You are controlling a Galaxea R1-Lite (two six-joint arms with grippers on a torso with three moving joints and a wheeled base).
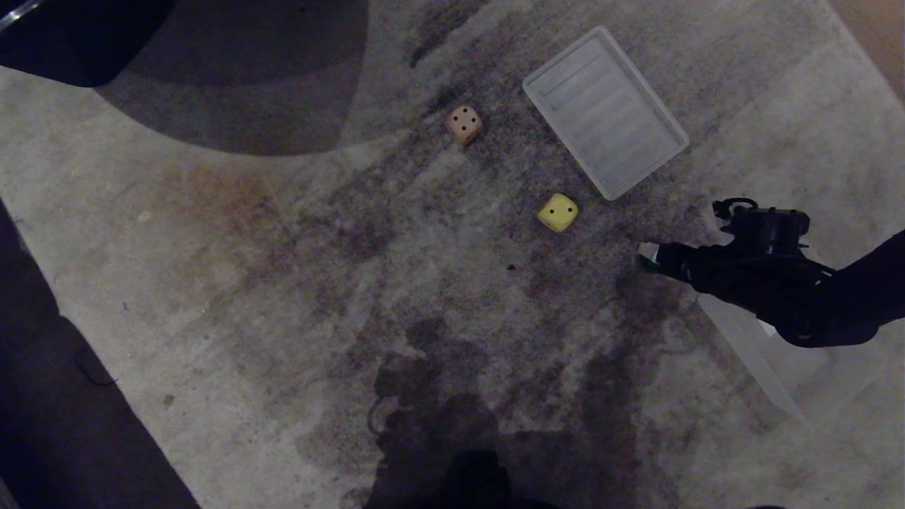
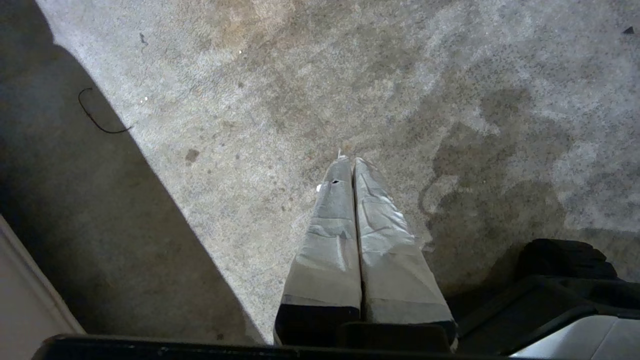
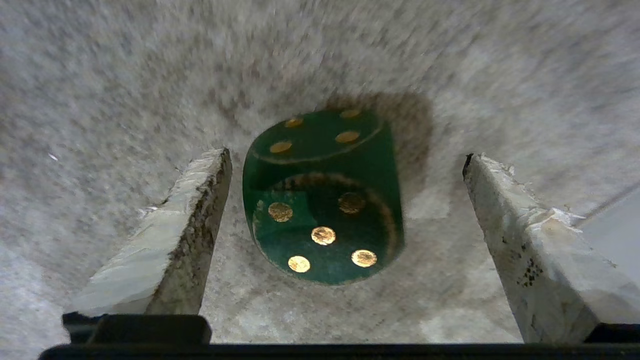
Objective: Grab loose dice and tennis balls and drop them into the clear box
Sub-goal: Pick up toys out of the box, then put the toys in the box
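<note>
Between my right tool's (image 3: 345, 165) spread fingers (image 3: 195, 215) sits the dark green die (image 3: 322, 200) on carpet (image 3: 100, 75); my left tool (image 2: 352, 162) is pressed together.

The dark green die (image 3: 322, 200) sits on carpet between the right gripper's (image 3: 345, 165) spread fingers, gaps either side.

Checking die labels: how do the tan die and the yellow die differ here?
Colour: the tan die is pinkish-tan, the yellow die bright yellow.
Top face: the tan die shows four dots, the yellow die two.
Place: the tan die lies farther from the robot and left of the ribbed lid; the yellow die lies nearer, just below the lid.
Shared: both loose on the carpet, round-cornered, alike in size.
</note>
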